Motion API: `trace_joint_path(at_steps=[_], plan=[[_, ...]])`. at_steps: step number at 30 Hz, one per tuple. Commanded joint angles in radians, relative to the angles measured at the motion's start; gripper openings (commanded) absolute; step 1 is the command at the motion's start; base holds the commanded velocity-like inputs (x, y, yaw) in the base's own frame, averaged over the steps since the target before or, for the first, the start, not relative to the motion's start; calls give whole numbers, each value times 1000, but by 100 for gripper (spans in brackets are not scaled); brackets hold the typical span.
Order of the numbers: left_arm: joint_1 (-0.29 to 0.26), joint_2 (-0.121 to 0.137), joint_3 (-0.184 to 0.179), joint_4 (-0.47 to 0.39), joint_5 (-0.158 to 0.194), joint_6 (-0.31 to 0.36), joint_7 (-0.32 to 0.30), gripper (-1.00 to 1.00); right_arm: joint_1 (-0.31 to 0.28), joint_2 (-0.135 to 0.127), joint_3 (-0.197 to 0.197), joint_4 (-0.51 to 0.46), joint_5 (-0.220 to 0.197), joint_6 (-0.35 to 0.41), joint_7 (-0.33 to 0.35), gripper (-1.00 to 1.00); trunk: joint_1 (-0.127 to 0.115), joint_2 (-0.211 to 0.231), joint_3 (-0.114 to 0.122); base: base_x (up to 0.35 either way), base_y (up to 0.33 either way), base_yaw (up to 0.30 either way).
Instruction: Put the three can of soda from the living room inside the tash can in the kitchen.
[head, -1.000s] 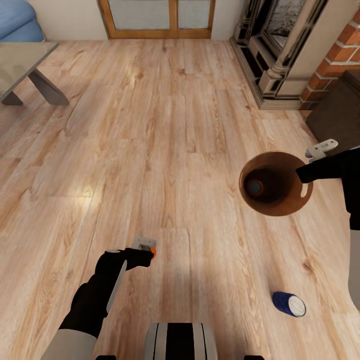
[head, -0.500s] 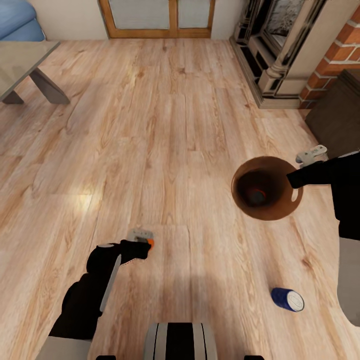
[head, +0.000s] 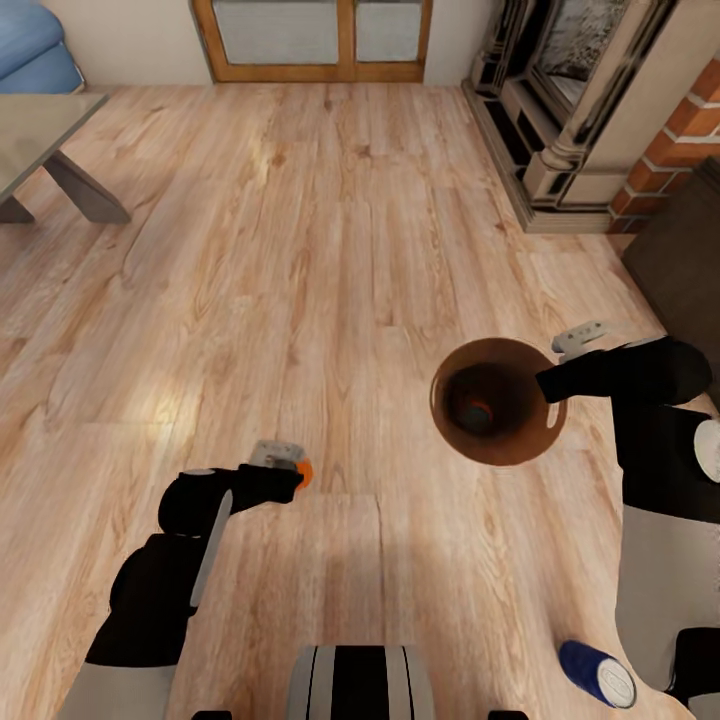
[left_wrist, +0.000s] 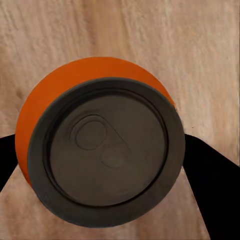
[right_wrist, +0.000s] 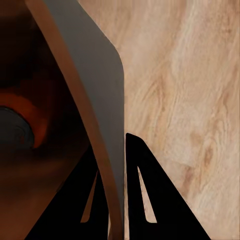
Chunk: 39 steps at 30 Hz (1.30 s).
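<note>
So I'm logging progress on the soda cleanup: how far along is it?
One orange can already lies inside the trash can. A second orange can is gripped in the left pincer, while the right pincer clamps the bin's rim. The blue can lies on the living-room floor, not yet collected, and the bin is not in the kitchen.

1. We see our right hand (right_wrist: 116, 200) with its two dark fingers (right_wrist: 150, 195) pinched on the trash can's rim (right_wrist: 100, 145).
2. At the left edge of the frame, inside the dark bin, lies an orange can (right_wrist: 22, 125).
3. The right half shows light wood floor (right_wrist: 190, 90).
</note>
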Motion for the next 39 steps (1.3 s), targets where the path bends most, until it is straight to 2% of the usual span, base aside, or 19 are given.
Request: trace_joint_path(at_steps=[1,3,6,10,15,21,39], plan=[[-12,5,1,0,-2,0,-19,-100,1,1,-2,0,8,0,13,-100,0,0,0,327,0,0],[-62,68,6,-1,-4,0,-171,-100,21,5,-6,0,9,0,56,-100,0,0,0,297,0,0],[-75,122,10,-6,-9,0,-268,-100,42,12,-8,-1,10,0,72,-100,0,0,0,164,0,0],[-82,149,11,-6,-22,0,-302,-100,54,19,-14,-1,11,0,81,-100,0,0,0,17,0,0],[-84,164,11,-12,-15,0,-324,-100,57,22,-31,1,13,0,84,-100,0,0,0,-188,-12,0],[-84,170,9,-17,-9,0,-404,-100,72,23,-36,7,11,0,86,-100,0,0,0,-58,-9,0],[-84,171,5,-18,-10,0,-428,-100,94,24,-37,9,7,0,90,-100,0,0,0,-274,-1,0]])
